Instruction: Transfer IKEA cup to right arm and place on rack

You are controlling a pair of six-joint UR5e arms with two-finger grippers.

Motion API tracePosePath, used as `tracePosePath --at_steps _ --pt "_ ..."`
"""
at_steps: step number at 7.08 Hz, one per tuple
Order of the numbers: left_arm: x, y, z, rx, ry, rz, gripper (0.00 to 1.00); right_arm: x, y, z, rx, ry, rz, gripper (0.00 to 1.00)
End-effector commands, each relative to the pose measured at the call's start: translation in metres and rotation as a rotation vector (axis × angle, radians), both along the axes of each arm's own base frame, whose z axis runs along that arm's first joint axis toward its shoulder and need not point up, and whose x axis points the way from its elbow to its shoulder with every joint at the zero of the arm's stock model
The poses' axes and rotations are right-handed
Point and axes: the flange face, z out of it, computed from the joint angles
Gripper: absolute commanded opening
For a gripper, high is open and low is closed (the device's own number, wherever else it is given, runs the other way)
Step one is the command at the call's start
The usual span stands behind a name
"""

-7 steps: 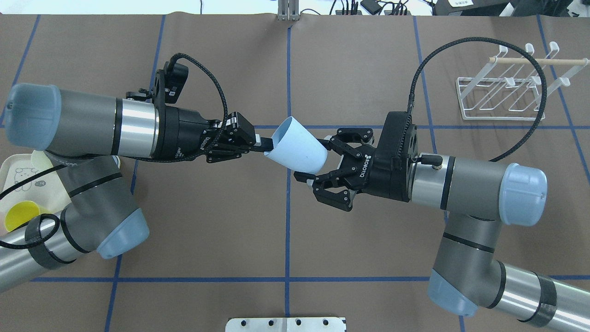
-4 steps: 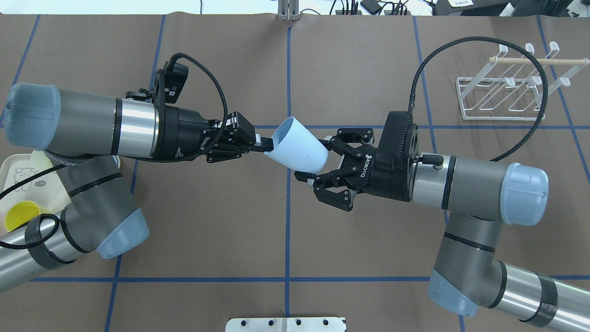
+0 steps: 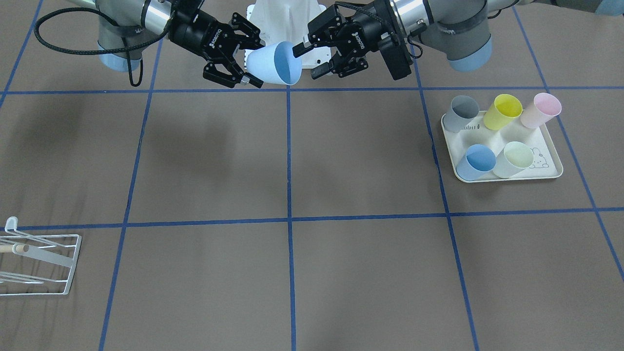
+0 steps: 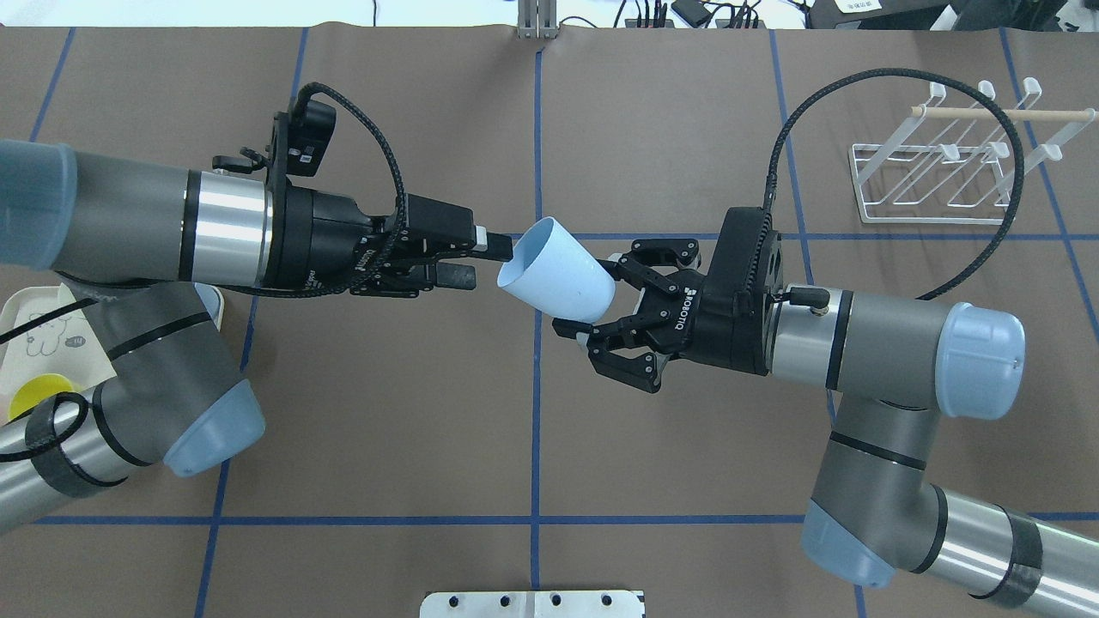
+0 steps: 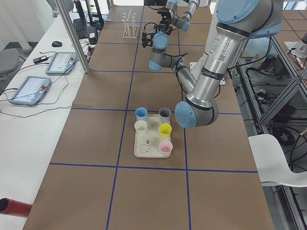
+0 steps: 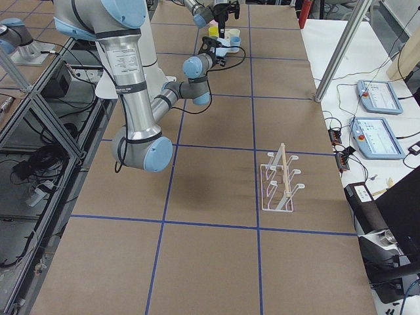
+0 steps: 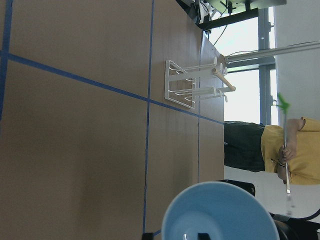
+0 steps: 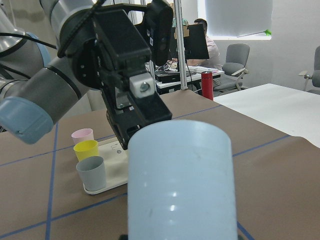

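A light-blue IKEA cup (image 4: 558,279) hangs on its side above the table's middle, its mouth towards the left arm. My right gripper (image 4: 592,296) is shut on the cup's base end, one finger on each side. My left gripper (image 4: 485,260) stands open just left of the mouth, with its upper fingertip (image 4: 498,245) close to the rim and nothing between its fingers. The front view shows the cup (image 3: 273,63) between the right gripper (image 3: 251,66) and the left gripper (image 3: 307,61). The white wire rack (image 4: 936,172) with its wooden dowel stands far right, apart from both arms.
A cream tray (image 3: 507,178) holds several upright cups on the left arm's side. The right arm's long black cable (image 4: 859,86) loops over towards the rack. Blue tape lines cross the brown table cover. A person (image 7: 295,155) in a yellow top stands beyond the table's end.
My left gripper has opened and let go of the cup's rim. The cup stays in my right gripper and has barely moved.
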Motion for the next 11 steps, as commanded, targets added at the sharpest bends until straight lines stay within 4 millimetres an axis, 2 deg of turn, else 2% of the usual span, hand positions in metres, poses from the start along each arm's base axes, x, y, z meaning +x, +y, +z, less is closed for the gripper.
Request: tracePosePath --at_steps 1,2,3,5,6,7,8,9,10,11 --pt "-0.057 -0.034 0.019 0.024 -0.055 -0.017 1.0 0.008 -0.012 0.007 -0.014 0.023 0.027 0.0" --pt "-0.082 -0.044 0.042 0.064 -0.1 -0.048 1.0 0.027 -0.034 0.03 -0.053 0.094 0.074 0.0" --pt "-0.089 -0.047 0.058 0.102 -0.13 -0.073 1.0 0.057 -0.062 0.055 -0.098 0.199 0.072 0.0" --pt "-0.105 -0.048 0.094 0.163 -0.195 -0.114 1.0 0.141 -0.114 0.11 -0.231 0.355 0.146 0.0" --pt "-0.117 -0.045 0.121 0.214 -0.245 -0.138 1.0 0.167 -0.135 0.122 -0.217 0.488 0.077 0.0" --pt "-0.125 -0.043 0.145 0.264 -0.293 -0.153 1.0 0.202 -0.159 0.138 -0.219 0.632 0.057 0.0" --pt "-0.136 -0.043 0.169 0.332 -0.355 -0.173 1.0 0.235 -0.178 0.155 -0.165 0.768 0.086 0.0" --pt "-0.143 -0.045 0.174 0.356 -0.389 -0.188 1.0 0.282 -0.195 0.17 -0.1 0.904 0.11 0.0" --pt "-0.146 -0.042 0.176 0.355 -0.392 -0.19 1.0 0.316 -0.206 0.185 0.006 1.051 0.108 0.0" --pt "-0.145 -0.041 0.177 0.354 -0.393 -0.188 1.0 0.342 -0.223 0.183 0.12 1.218 0.113 0.0"
